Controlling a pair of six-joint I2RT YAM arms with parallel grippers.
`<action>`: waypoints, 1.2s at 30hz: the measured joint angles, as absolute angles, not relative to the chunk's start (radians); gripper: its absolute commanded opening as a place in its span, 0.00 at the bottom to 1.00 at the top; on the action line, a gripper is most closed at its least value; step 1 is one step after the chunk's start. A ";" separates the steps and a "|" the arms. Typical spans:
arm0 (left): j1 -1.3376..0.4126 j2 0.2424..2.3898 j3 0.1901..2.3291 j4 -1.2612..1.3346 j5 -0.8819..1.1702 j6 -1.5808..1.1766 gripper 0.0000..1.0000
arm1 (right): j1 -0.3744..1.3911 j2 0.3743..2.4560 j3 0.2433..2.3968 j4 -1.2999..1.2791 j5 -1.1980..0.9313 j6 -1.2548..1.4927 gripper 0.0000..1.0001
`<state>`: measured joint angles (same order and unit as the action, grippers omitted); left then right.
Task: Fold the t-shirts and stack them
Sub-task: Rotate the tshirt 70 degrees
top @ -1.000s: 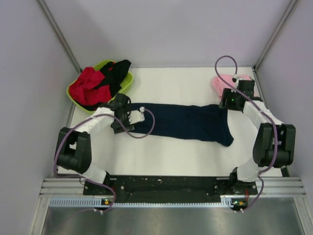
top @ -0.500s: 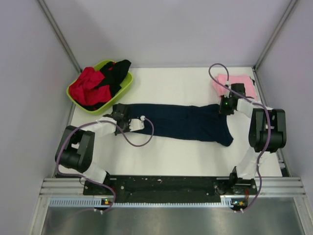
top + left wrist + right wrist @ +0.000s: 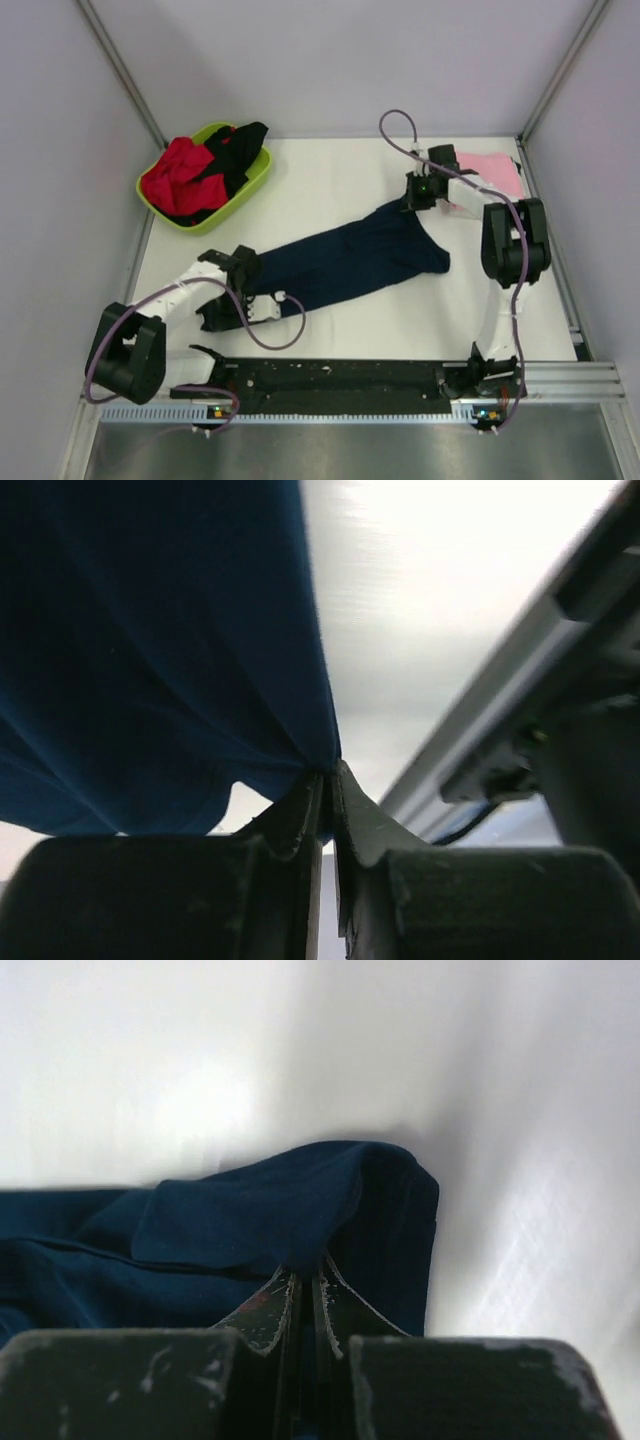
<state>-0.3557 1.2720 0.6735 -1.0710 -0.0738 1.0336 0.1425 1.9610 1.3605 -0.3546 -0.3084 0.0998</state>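
Observation:
The dark navy t-shirt lies stretched slantwise across the white table, from near left to far right. My left gripper is shut on its near-left end; in the left wrist view the closed jaws pinch a corner of the blue cloth. My right gripper is shut on the far-right end, where the closed jaws bite a fold of the navy cloth. A light pink t-shirt lies at the back right. Red and black t-shirts are heaped in the basin.
The lime green basin stands at the back left corner. A metal rail with the arm bases runs along the near edge, close to my left gripper. Grey walls close in the table on three sides.
Both grippers have shut on the navy t-shirt's ends. The left one pulled its end toward the near edge, the right one moved back and left. The shirt has turned from level to slanted.

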 measured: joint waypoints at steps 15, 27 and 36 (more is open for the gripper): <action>-0.666 1.265 0.841 -1.235 0.186 0.828 0.99 | 0.220 2.511 2.203 -0.588 -0.417 0.204 0.45; -0.296 1.327 1.159 -1.060 0.139 0.687 0.62 | 0.223 2.067 1.885 -0.606 -0.249 0.136 0.67; -0.094 1.531 1.127 -0.894 0.051 0.683 0.44 | 0.214 1.755 1.431 -0.531 -0.140 0.079 0.63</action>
